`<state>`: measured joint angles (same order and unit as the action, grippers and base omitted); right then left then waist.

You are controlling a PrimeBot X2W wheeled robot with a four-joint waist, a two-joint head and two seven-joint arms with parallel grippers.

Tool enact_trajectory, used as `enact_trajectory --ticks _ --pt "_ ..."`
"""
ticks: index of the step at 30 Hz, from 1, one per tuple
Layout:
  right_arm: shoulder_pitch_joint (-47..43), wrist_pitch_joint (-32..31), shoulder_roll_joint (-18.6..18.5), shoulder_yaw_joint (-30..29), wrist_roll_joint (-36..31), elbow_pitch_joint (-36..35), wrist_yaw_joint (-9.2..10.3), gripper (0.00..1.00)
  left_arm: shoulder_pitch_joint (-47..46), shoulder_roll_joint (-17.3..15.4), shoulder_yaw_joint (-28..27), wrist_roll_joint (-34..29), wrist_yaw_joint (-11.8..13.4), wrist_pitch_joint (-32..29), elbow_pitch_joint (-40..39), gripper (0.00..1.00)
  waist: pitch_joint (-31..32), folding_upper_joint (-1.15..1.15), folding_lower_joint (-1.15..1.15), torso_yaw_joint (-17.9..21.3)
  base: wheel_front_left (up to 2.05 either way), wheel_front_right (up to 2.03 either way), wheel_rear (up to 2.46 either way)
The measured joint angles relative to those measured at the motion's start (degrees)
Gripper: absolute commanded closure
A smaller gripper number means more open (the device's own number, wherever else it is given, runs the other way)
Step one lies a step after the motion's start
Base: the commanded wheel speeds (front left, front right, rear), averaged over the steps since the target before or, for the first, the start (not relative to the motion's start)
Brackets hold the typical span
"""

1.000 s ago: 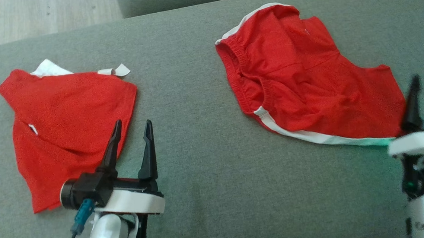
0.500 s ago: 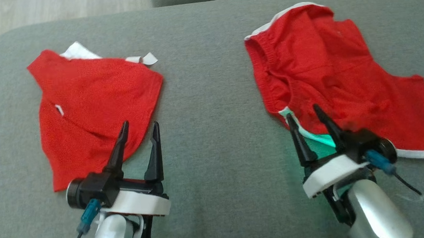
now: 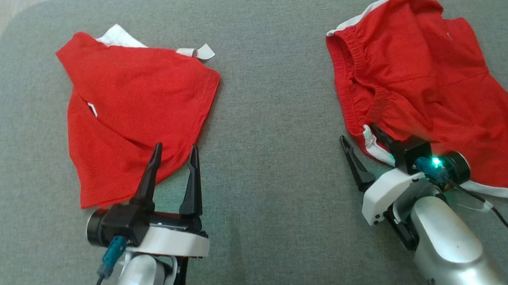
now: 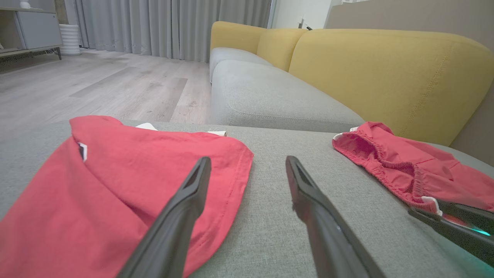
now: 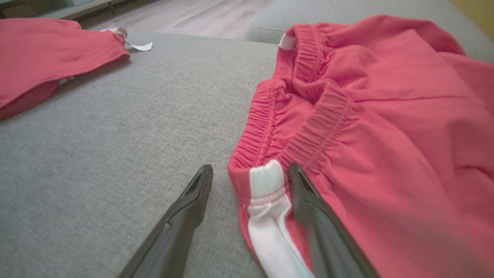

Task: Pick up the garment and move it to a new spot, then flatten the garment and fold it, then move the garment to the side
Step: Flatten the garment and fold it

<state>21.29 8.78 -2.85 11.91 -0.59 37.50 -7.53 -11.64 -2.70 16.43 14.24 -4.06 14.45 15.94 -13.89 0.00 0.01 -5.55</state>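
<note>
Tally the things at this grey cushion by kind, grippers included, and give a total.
Red garments: 2, the left red garment and the red shorts with a white stripe
Grippers: 2, the left gripper and the right gripper, both with jaws apart
Total: 4

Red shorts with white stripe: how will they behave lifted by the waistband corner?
Likely floppy: the red shorts with white side stripe lie wrinkled on the grey cushion, so they'd drape from one corner. Thin-looking fabric, probably light. The gathered elastic waistband, straddled by the open right tool, looks thicker, maybe a surer grip.
</note>
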Motion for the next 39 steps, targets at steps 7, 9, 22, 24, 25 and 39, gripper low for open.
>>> enact_trajectory --ticks 7,9,22,24,25,39 --pt "2.01 0.93 -0.62 4.10 2.54 3.01 0.00 1.00 -0.31 0.00 0.03 0.00 0.01 0.00 0.08 0.00 -0.16 0.00 0.00 -0.27 0.00 0.00 0.00" --pt "2.18 1.93 -0.76 6.42 4.16 3.04 0.00 1.00 -0.32 0.00 -0.04 0.00 0.01 0.00 0.21 0.00 -0.11 0.00 0.00 -0.06 0.00 0.00 0.00" --pt "2.66 3.41 -0.78 20.92 9.66 2.26 0.00 0.63 -0.32 0.00 -0.08 -0.02 0.01 0.00 0.60 0.00 1.73 0.00 -0.01 1.37 0.00 0.00 0.00" --pt "2.64 3.42 -0.78 21.08 9.80 2.23 0.00 0.00 -0.31 0.00 -0.08 -0.02 0.01 0.00 0.65 0.00 2.25 0.00 -0.01 1.53 0.00 0.00 0.00" --pt "2.61 3.77 -0.78 21.06 10.33 2.03 0.00 0.00 -0.30 0.00 -0.09 -0.03 0.01 0.00 0.65 0.00 2.51 0.00 -0.01 1.63 0.00 0.00 0.00" --pt "-6.89 5.61 -0.58 -9.47 4.10 -13.54 0.00 0.00 0.26 -0.02 -0.82 -0.80 -0.57 0.00 0.47 0.00 5.28 0.00 -0.01 6.40 0.00 0.00 0.00"
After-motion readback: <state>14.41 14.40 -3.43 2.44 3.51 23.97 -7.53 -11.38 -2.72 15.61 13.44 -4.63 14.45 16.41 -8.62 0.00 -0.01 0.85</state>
